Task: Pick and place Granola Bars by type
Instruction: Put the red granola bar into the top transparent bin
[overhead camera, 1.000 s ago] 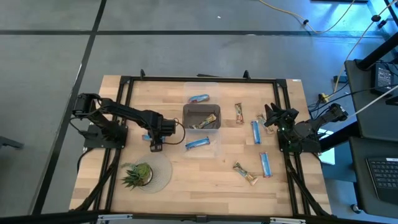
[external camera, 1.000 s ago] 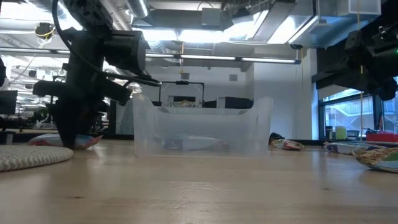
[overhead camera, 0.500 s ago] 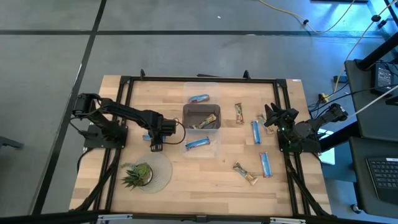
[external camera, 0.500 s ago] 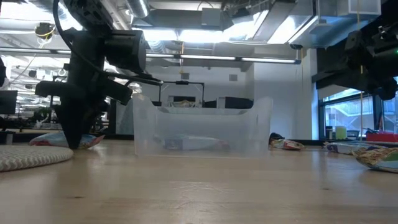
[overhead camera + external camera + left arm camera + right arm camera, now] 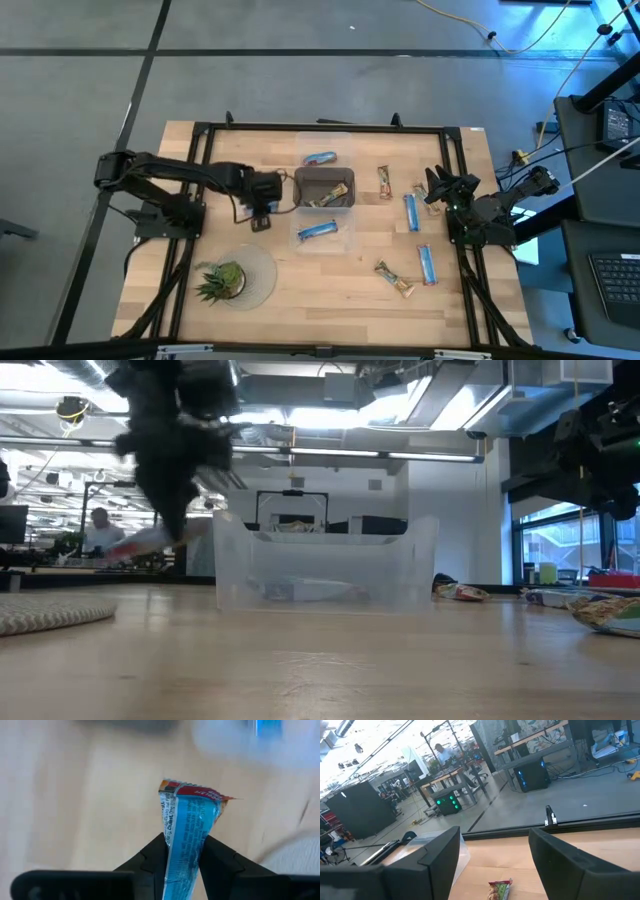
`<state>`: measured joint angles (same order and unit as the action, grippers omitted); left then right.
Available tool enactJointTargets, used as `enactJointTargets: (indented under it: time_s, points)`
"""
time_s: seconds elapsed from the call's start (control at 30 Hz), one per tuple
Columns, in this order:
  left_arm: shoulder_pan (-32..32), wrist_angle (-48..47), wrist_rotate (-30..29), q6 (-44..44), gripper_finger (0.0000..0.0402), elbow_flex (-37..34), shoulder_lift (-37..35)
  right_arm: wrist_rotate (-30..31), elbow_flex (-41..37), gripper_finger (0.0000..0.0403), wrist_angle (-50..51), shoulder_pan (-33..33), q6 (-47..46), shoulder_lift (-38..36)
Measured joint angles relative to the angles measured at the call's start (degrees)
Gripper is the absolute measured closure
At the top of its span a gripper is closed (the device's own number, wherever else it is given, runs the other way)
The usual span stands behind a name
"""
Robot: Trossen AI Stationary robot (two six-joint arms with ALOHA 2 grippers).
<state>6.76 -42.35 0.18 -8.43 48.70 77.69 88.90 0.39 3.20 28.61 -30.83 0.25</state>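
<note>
Your high view looks straight down on the whole tabletop (image 5: 300, 290), both arms at its sides. Your low view sits at tabletop height, looking level across the wood into the room; it shares the clear bin (image 5: 325, 565) with the high view (image 5: 323, 190). Your left wrist camera sits very close, aimed down at a blue bar (image 5: 187, 842) held in its jaws. Your right wrist camera faces outward over the tabletop edge toward the room.
</note>
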Motion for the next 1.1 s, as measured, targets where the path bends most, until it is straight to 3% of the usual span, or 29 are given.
enactJointTargets:
  time_s: [0.13,0.47,0.87,1.1]
  points:
    - [2.73,1.77,-2.89,-0.79,0.0309,5.68,-1.2,0.0,0.01,0.0164,0.02,0.01,-0.07,0.0]
    - [7.95,10.67,-1.93,2.53,0.0309,18.6,1.3,0.0,0.0,0.0164,0.0,0.01,-0.19,0.0]
    - [10.97,31.88,1.03,4.82,0.0309,19.73,3.15,0.0,0.0,0.0164,0.0,0.0,-0.2,0.0]
    - [13.47,41.07,0.92,12.25,0.0309,19.79,5.4,0.0,-0.01,0.0164,-0.02,-0.01,-0.55,-0.02]
